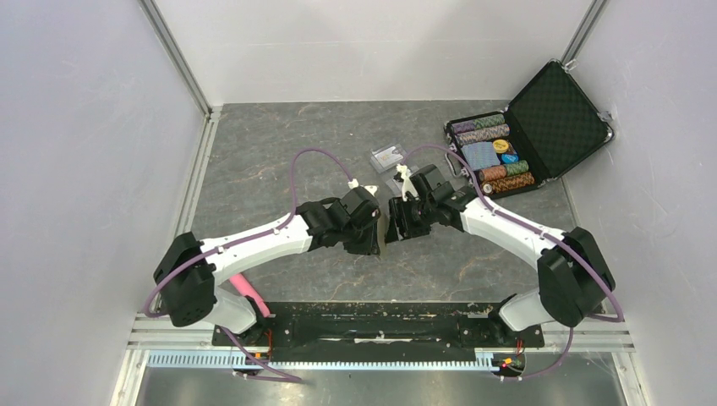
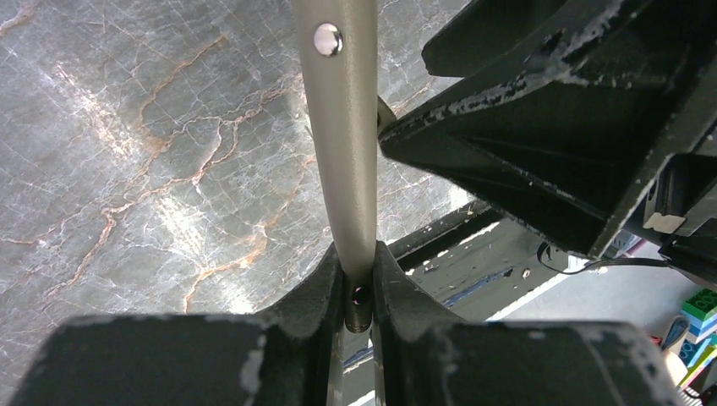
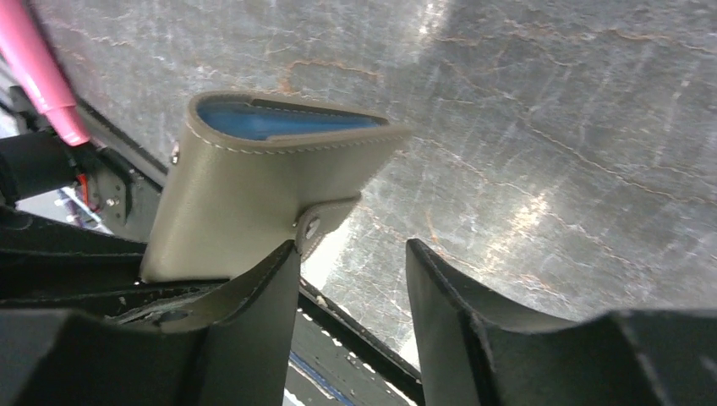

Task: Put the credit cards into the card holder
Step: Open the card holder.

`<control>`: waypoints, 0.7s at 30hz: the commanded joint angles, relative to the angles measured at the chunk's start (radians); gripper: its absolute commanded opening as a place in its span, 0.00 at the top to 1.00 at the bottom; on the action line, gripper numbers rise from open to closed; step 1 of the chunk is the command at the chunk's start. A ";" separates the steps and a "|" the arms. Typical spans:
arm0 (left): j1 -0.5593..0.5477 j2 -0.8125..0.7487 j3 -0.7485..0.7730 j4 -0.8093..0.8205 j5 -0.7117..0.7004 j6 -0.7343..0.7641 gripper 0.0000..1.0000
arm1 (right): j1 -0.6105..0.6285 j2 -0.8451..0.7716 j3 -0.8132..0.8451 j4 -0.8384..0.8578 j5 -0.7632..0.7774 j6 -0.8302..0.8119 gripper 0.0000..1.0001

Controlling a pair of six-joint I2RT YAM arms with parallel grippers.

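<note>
Reaching from their bases at the near edge of the grey marbled table [image 1: 254, 152], my two arms meet over its middle. A pink object [image 1: 250, 293] lies close by my left arm's base.

My left gripper [image 2: 358, 272] is clenched on the card holder [image 2: 342, 152]. It pinches the olive-tan bifold by one edge, so the wallet shows edge-on to the overhead camera, between my two grippers. In the left wrist view the wallet runs away from my fingers as a narrow tan band, with a round metal snap [image 2: 327, 40] near its far end.

My right gripper [image 3: 353, 254] faces the holder from the right, jaws parted, with only bare table between them; it grips nothing. The finger [image 3: 254, 321] on the left of the right wrist view sits just beside the holder's snap tab [image 3: 314, 223], and I cannot tell whether they touch. From that side the holder gapes slightly, and its pale blue inner pockets [image 3: 270, 120] show in the opening. Whether its lower edge touches the table I cannot tell.

Just beyond the grippers lies a clear plastic case [image 1: 387, 156]. At the far right stands a black poker-chip case [image 1: 554, 114], lid raised, holding rows of chips [image 1: 484, 133] and a blue deck [image 1: 480, 155]. I cannot pick out the credit cards in any view.
</note>
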 commanded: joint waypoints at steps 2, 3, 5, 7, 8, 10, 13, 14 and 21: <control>-0.006 -0.004 0.055 0.021 0.008 0.001 0.98 | -0.002 0.023 0.041 -0.061 0.184 -0.018 0.51; -0.006 -0.005 0.056 0.021 0.011 0.001 0.98 | -0.001 0.019 0.044 -0.065 0.198 -0.019 0.51; -0.006 -0.005 0.052 0.021 0.011 -0.004 0.98 | -0.001 0.013 0.052 -0.065 0.202 -0.028 0.51; -0.005 -0.007 0.047 0.027 0.016 -0.005 0.98 | -0.001 0.005 0.062 -0.069 0.213 -0.032 0.51; -0.006 -0.007 0.044 0.031 0.016 -0.007 0.98 | -0.002 0.002 0.069 -0.071 0.208 -0.039 0.50; -0.005 -0.005 0.042 0.031 0.013 -0.008 0.98 | -0.001 -0.007 0.081 -0.075 0.190 -0.054 0.49; -0.006 0.002 0.046 0.013 -0.001 -0.007 0.98 | -0.001 -0.028 0.081 -0.075 0.177 -0.051 0.43; -0.005 0.000 0.047 0.011 -0.007 -0.008 0.98 | -0.003 -0.032 0.078 -0.078 0.173 -0.050 0.41; 0.003 -0.040 0.014 0.058 -0.005 -0.027 0.98 | -0.084 -0.068 -0.032 0.031 -0.014 0.010 0.38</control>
